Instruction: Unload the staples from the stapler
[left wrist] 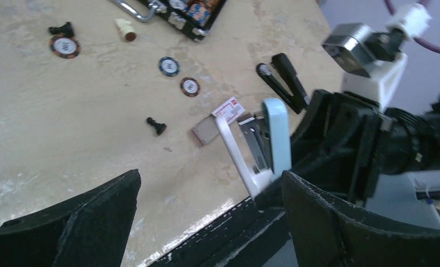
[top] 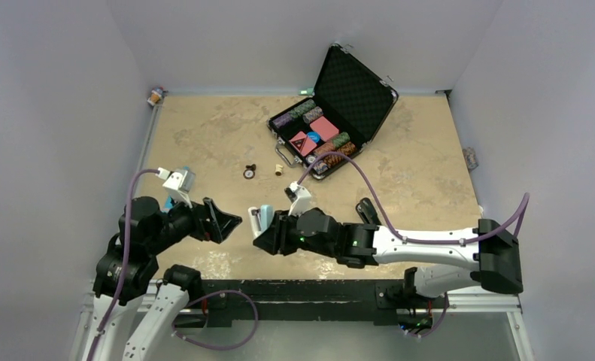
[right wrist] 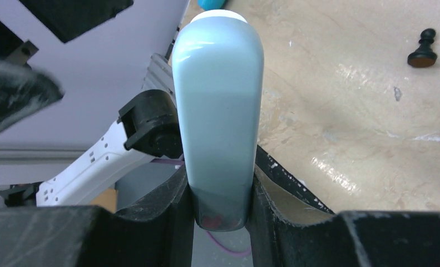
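Observation:
A light-blue stapler (top: 265,216) with a white base is held off the table near the front edge. My right gripper (right wrist: 220,194) is shut on its blue top (right wrist: 217,111). In the left wrist view the stapler (left wrist: 276,133) is swung open, the white base (left wrist: 234,153) apart from the top, and a silver metal magazine (left wrist: 255,143) shows between them. I cannot make out separate staples in it. My left gripper (left wrist: 209,192) is open and empty, just left of the stapler, its right finger (left wrist: 317,222) close to the stapler's hinge end. It also shows in the top view (top: 230,228).
A black stapler (left wrist: 284,78) lies beside the right arm. A small red-and-white box (left wrist: 228,109) with a grey tray (left wrist: 206,131), a black pawn (left wrist: 156,126) and loose poker chips (left wrist: 189,86) lie on the table. An open black chip case (top: 369,83) stands at the back.

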Tool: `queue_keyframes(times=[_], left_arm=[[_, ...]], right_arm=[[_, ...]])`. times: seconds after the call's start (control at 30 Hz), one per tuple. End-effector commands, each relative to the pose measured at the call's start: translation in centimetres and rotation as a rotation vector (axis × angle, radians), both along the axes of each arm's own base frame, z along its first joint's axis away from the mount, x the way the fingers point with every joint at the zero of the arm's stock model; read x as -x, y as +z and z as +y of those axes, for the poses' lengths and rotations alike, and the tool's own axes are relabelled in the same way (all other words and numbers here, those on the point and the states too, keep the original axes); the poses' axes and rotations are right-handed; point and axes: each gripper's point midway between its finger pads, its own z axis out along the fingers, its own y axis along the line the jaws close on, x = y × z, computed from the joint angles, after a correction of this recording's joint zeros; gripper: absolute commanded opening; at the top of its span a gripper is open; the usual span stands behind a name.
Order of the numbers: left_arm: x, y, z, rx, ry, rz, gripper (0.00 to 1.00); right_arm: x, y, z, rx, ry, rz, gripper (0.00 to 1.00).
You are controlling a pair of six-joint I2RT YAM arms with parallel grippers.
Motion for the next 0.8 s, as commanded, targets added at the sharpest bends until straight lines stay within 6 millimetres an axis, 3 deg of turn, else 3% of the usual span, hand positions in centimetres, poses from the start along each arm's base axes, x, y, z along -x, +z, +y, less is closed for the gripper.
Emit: queue_keyframes(times=[0.0,0.17,0.53,0.67,0.77], left_arm=[[2.0,2.9,-3.0,0.119,-0.222,-0.121,1.00],[3.8,5.0,-4.4,0.230,-0.308,-0.120,1.00],[6.0,10.3,-5.3,0.383,-0.386,-0.160,0.98],[7.3,12.2,-5.5,0.429,-0.436,-0.232,1.00],[7.1,12.2,-5.4,0.426,-0.425,-0.223,1.00]], right_arm=[[-0.5,5.9,0.5,-0.237,0.057,-0.078,0.00],[-0.5,8.6,-0.3,-0.327,0.097,-0.114,0.00],[3.3,15.1,-1.3,-0.549,0.317,-0.230,0.00],[3.9,15.9,-1.5,-0.571,0.342,-0.240,0.00],[4.2,16.5,-1.4,-0.587,0.364,-0.252,0.00]])
